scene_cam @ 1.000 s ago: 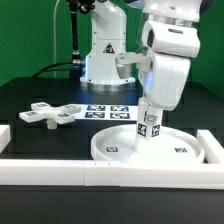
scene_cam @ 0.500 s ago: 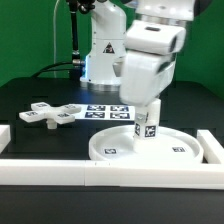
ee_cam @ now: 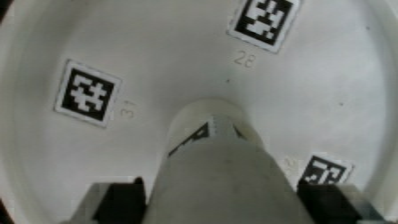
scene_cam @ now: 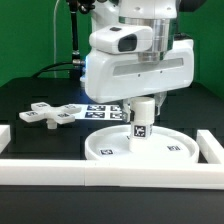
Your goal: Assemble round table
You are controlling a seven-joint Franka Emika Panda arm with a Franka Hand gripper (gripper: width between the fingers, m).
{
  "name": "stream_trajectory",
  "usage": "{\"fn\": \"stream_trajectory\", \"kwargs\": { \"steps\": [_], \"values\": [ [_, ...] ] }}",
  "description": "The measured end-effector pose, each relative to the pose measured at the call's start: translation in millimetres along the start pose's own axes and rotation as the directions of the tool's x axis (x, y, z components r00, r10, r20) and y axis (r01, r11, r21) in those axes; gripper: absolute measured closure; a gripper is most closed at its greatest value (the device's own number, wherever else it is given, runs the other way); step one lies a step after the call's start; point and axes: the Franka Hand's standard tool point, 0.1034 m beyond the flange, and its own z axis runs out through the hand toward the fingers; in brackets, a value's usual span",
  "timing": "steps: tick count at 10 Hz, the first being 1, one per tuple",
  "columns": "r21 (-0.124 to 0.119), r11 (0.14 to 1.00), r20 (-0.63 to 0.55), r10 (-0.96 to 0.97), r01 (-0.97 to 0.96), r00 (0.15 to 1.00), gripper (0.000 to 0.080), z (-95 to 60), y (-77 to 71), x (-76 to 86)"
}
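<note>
Gripper [scene_cam: 143,101] staying clamped on leg [scene_cam: 141,126], upright at disc [scene_cam: 108,150] ctr. Wrist [scene_cam: 140,62] turning vs prev frames, so prob screwing leg in. Foot [scene_cam: 48,114] lying well apart on table [scene_cam: 30,92], not yet attached.

The large rimmed round white plastic disc [scene_cam: 170,135] looks smooth, with a soft sheen. The black-and-white square tags [ee_cam: 89,90] on it read as flat matt prints. The short thick white plastic cylinder leg [scene_cam: 143,115] is smooth and satin. At nine o'clock from the disc, the white plastic cross-shaped foot piece [scene_cam: 50,113] has the same finish. The black desk [scene_cam: 30,92] is matt. The arm's white casing [scene_cam: 140,65] is glossy hard plastic.
</note>
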Motion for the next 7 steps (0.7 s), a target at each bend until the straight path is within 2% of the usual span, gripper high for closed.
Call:
{"fn": "stream_trajectory", "kwargs": {
  "steps": [5, 6, 7],
  "values": [
    [0.008, 0.956, 0.0, 0.295, -0.295, 0.956, 0.039, 0.2, -3.2, 1.2],
    [0.018, 0.927, 0.001, 0.374, -0.374, 0.927, 0.039, 0.3, -4.1, 1.5],
    [0.045, 0.862, 0.006, 0.505, -0.504, 0.863, 0.039, 0.1, -5.2, 2.1]
  ]
}}
